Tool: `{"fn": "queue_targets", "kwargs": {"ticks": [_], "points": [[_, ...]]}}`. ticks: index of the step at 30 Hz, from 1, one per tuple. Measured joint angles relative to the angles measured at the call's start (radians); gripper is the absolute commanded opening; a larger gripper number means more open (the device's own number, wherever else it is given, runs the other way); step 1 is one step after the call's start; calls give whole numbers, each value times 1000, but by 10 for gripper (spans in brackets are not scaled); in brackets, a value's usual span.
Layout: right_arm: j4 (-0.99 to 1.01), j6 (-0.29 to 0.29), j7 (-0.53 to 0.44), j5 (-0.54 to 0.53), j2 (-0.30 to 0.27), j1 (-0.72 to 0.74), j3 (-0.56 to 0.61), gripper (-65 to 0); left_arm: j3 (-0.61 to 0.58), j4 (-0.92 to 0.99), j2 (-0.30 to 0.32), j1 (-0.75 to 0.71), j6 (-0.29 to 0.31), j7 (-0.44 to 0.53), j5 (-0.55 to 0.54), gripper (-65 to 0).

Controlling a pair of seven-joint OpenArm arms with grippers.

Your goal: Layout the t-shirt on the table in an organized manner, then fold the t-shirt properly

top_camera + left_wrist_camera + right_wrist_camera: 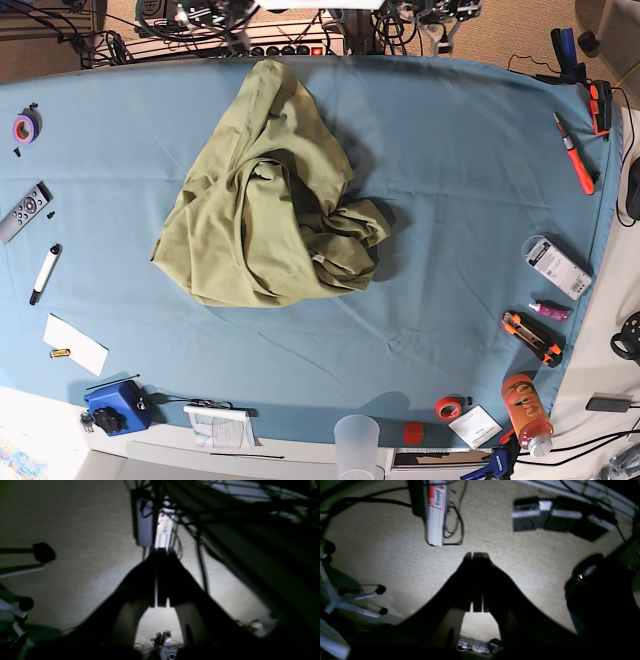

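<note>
The olive-green t-shirt (265, 200) lies crumpled in a heap on the teal table (450, 150), left of centre, reaching the far edge. Its small white tag (318, 258) shows near the front of the heap. Parts of my arms appear at the top edge of the base view. In the left wrist view my left gripper (160, 551) is shut with nothing between its fingers, pointing at beige carpet. My right gripper (476, 553) is likewise shut and empty over the carpet. No part of the t-shirt shows in either wrist view.
Around the table's rim lie a remote (24, 212), a marker (44, 273), a blue box (112, 405), a plastic cup (357, 445), an orange bottle (526, 410), orange cutters (533, 335) and a screwdriver (575, 155). A power strip (435, 512) and chair casters (380, 589) sit on the floor.
</note>
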State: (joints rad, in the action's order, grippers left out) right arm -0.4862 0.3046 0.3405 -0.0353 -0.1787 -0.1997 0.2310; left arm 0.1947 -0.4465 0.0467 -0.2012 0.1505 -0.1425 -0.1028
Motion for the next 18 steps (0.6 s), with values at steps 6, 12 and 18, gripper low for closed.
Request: {"fn": "queue_targets", "kwargs": {"ticks": [6, 12, 18], "points": [[0, 0, 0, 0, -45, 3, -1, -650, 0, -59, 31, -44, 0, 0, -3, -650], [-5, 3, 40, -42, -80, -6, -1, -650, 0, -111, 37, -99, 2, -18, -2, -650], [-187, 3, 79, -145, -143, -135, 0, -650, -3, -263, 61, -209, 5, -33, -2, -650]]}}
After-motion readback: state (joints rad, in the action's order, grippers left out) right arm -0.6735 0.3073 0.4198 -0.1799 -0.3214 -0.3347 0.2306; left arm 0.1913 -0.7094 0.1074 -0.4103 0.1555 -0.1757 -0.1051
